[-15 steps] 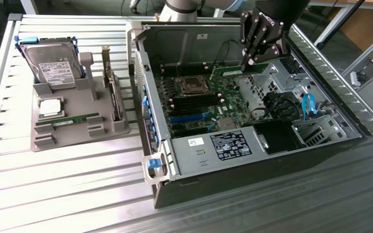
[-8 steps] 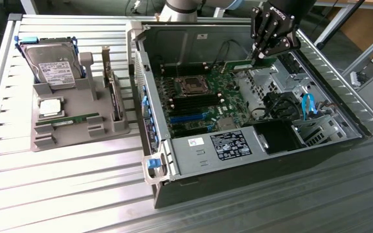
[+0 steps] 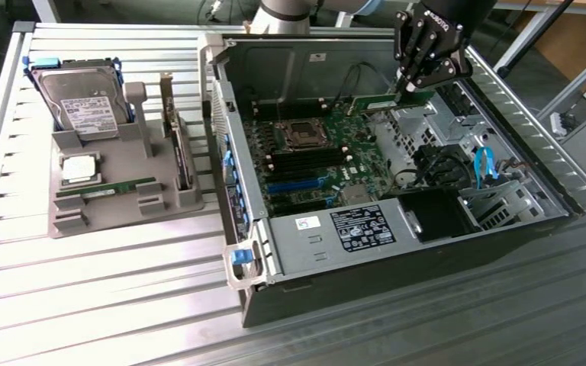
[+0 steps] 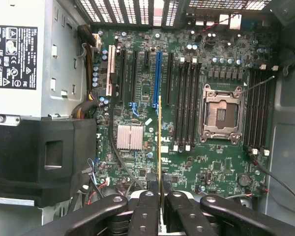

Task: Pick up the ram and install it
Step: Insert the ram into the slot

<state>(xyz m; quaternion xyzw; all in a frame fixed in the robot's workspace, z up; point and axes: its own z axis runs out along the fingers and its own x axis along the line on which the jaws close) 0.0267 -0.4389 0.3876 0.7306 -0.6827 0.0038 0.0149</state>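
- The claw (image 3: pixel 415 88) hangs over the far right part of an open computer case (image 3: pixel 537 179), as the exterior view shows it.
- Its dark fingers (image 3: pixel 427 53) are closed narrowly on the ram (image 3: pixel 390 103), gripping it near its middle.
- The ram is a thin green stick held in the air, roughly level. It reaches out on both sides of the claw, above the far edge of the motherboard (image 3: pixel 349 152).
- In the wrist view the claw (image 4: pixel 160 209) pinches the ram (image 4: pixel 160 147), which appears edge-on as a thin pale line standing clear above the board.
- Along that line of sight, the stick lies between a blue slot (image 4: pixel 157 81) and a row of black memory slots (image 4: pixel 186 103); it is not seated in any slot.
- The processor socket (image 4: pixel 221 114) sits beside those black slots, its metal frame closed over a bare middle.
- A silver power supply (image 3: pixel 313 244) fills the near end of the case.
- The case stands on a slatted metal tabletop (image 3: pixel 100 290).
- On the exterior view's left, well apart from the case, a gray holder (image 3: pixel 161 202) carries a hard drive (image 3: pixel 79 99) at its far end, a square processor chip (image 3: pixel 77 169) in the middle, and a second green stick (image 3: pixel 104 189) lying nearer.
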